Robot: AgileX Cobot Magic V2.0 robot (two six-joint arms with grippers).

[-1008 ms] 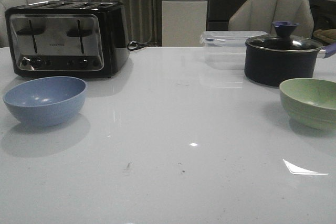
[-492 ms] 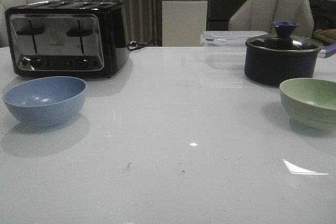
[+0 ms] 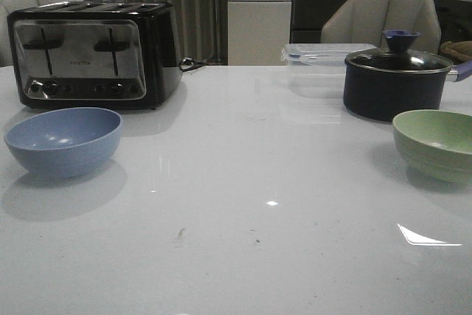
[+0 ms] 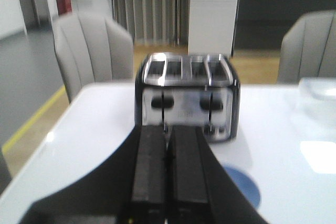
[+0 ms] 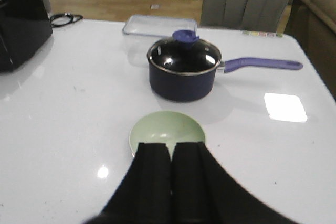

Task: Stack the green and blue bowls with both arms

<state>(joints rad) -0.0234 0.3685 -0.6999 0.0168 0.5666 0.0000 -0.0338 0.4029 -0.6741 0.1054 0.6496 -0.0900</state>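
The dusty blue bowl (image 3: 63, 140) stands upright on the white table at the left, in front of the toaster. A part of it shows in the left wrist view (image 4: 242, 184), beside the fingers. The pale green bowl (image 3: 435, 144) stands upright at the right edge, in front of the dark pot. It shows in the right wrist view (image 5: 167, 129), just beyond the fingertips. My left gripper (image 4: 167, 128) is shut and empty, above the table short of the toaster. My right gripper (image 5: 171, 148) is shut and empty, above the table on the near side of the green bowl. Neither arm shows in the front view.
A black and chrome toaster (image 3: 92, 53) stands at the back left. A dark lidded pot (image 3: 395, 82) with a purple handle (image 5: 268, 64) stands behind the green bowl. A clear lidded container (image 3: 317, 64) lies behind the pot. Chairs stand beyond the table's far edge.
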